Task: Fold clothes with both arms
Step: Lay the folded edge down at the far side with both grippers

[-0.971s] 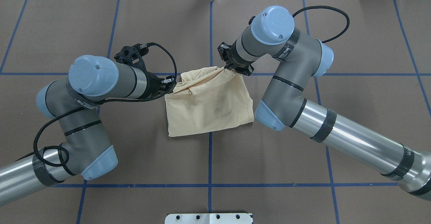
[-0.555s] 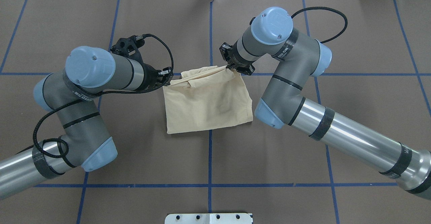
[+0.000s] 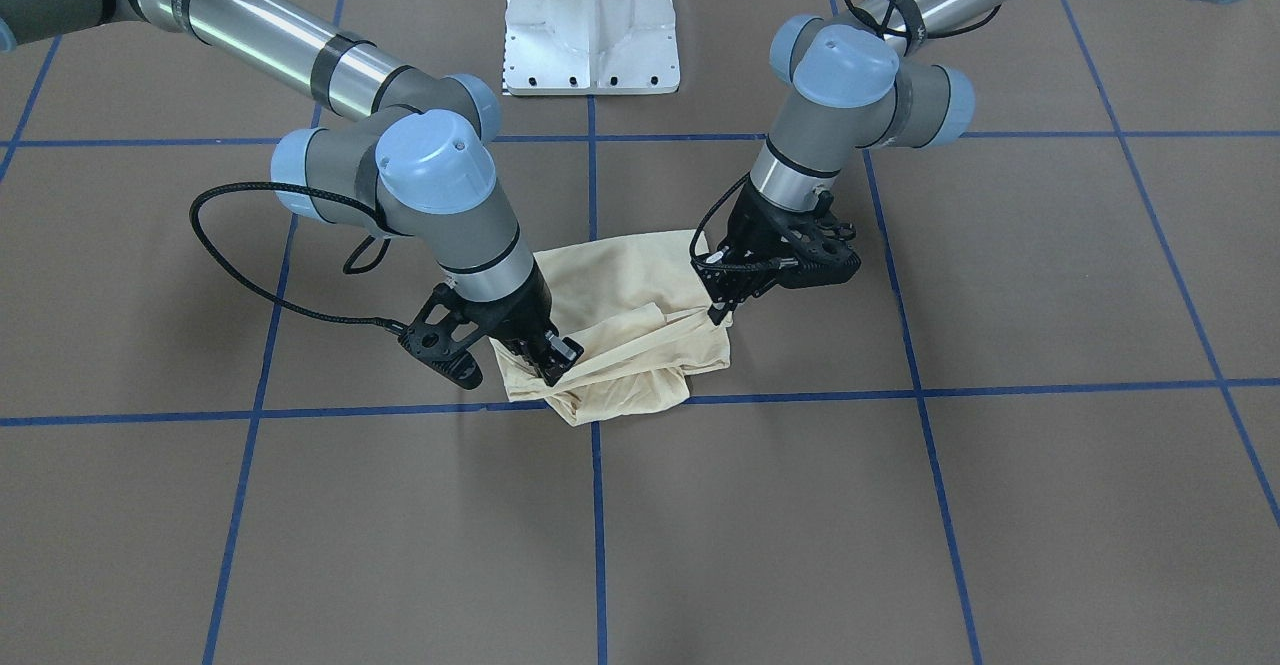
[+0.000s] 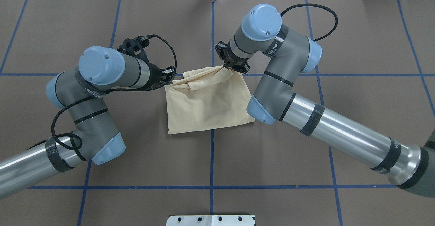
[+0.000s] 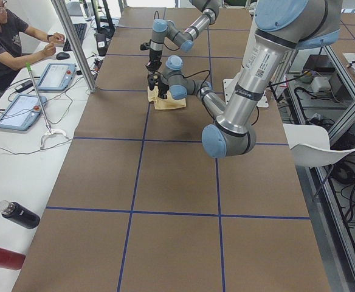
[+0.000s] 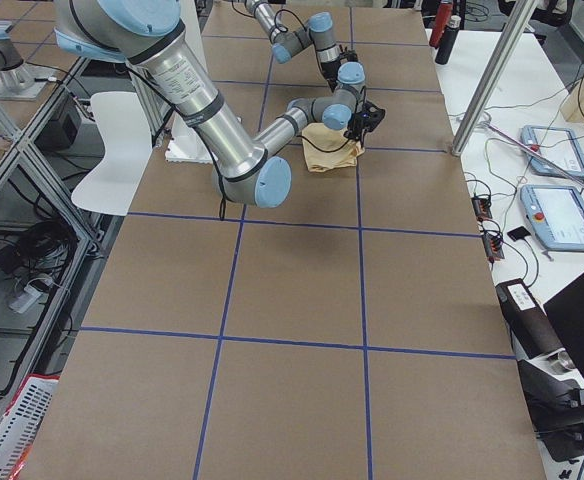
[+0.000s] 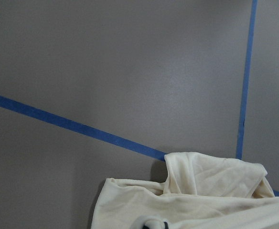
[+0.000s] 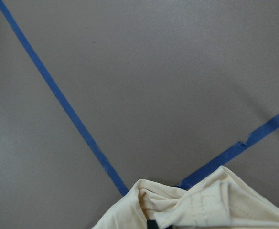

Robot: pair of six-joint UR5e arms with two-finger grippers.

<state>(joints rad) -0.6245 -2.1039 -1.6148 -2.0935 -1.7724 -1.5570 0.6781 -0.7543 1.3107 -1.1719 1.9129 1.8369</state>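
The left hand (image 4: 170,80) is clenched on the far left corner of the cream-yellow shirt (image 4: 208,103); the fabric there is drawn into a taut ridge. The right hand (image 4: 226,67) is likewise closed on the far right corner, which is held slightly above the brown worktop (image 4: 306,164). Between the two hands the far edge is bunched and doubled over, while the near part is spread flat in a rough square; only plain fabric is shown. The shirt is laid across the central blue tape line (image 4: 211,158), near the worktop's middle, its far edge beside a crossing line. The left arm (image 4: 102,69) is bent in from the overhead view's left and the right arm (image 4: 326,131) from its right; a black cable (image 4: 311,6) is looped over the right wrist. A white pedestal base (image 3: 590,25) is seen behind the shirt in the front-facing view. A person (image 5: 7,42) is seated at a side desk in the left side view.
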